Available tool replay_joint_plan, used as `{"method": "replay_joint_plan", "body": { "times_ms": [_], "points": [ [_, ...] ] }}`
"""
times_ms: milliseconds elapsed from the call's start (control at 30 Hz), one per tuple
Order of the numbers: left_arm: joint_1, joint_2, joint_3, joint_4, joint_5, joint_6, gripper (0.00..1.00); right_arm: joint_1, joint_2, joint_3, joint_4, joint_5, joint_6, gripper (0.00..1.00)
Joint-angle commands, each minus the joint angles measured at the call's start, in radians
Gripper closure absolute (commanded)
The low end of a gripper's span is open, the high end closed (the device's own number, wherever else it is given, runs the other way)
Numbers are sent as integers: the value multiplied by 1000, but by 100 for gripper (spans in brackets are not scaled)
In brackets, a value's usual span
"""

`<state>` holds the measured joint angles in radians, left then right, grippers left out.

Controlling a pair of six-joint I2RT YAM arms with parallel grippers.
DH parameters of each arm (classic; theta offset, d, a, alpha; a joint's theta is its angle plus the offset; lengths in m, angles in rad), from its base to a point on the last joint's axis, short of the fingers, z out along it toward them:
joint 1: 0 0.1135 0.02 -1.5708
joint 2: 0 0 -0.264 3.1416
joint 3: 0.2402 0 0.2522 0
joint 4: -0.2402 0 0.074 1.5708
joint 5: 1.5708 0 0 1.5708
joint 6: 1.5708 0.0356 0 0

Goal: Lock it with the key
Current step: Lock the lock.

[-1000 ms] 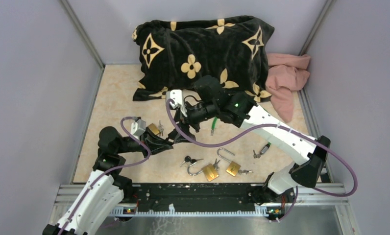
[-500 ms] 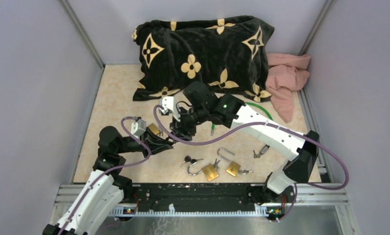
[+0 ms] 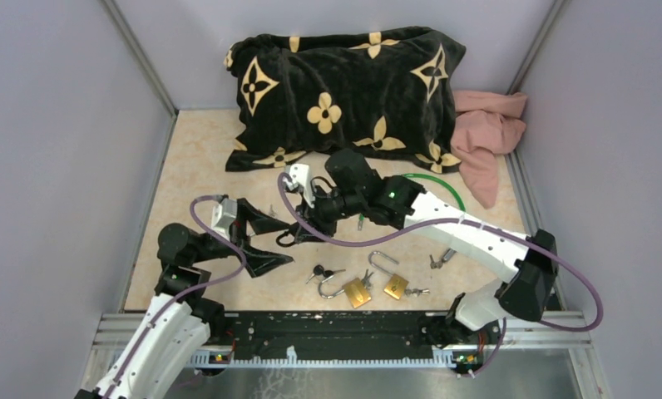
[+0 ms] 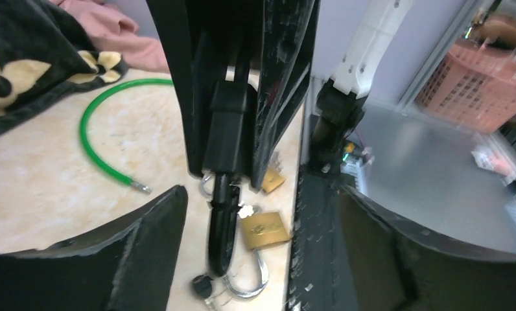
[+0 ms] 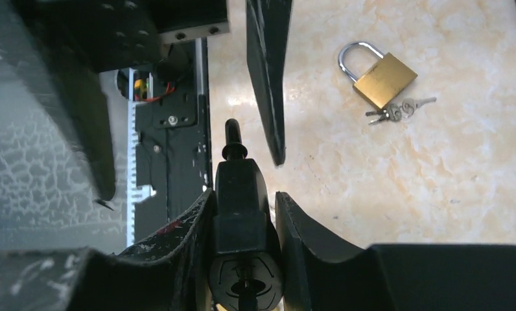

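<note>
A black lock body [image 5: 241, 207] sits between my right gripper's [image 5: 242, 194] fingers, which are shut on it. Its round keyhole face [image 5: 246, 285] points at the right wrist camera with something dark in the slot; I cannot tell if that is the key. From above, the right gripper [image 3: 304, 226] holds the lock [image 3: 298, 233] just right of my left gripper [image 3: 290, 243]. The left gripper [image 4: 260, 194] stands wide open around the lock body [image 4: 226, 129] without touching it. Another lock's green cable [image 3: 436, 187] curves behind the right arm.
Two open brass padlocks [image 3: 357, 291] [image 3: 396, 287] with loose keys [image 3: 323, 272] lie near the front rail. A closed brass padlock [image 5: 378, 78] with keys lies beyond the left fingers. A black patterned pillow [image 3: 344, 91] and pink cloth [image 3: 486, 137] fill the back.
My left gripper has opened wide and risen a little. My right gripper has closed on the black lock body and come down slightly.
</note>
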<state>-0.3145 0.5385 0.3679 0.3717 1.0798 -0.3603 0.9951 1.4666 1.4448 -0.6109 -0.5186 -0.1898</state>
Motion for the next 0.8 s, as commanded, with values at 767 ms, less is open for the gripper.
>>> {"method": "replay_joint_plan", "body": {
  "times_ms": [767],
  "points": [
    [88,-272,62,-509,-578,-73,1,-75,-559,-756,1330,96,652,100]
  ]
}}
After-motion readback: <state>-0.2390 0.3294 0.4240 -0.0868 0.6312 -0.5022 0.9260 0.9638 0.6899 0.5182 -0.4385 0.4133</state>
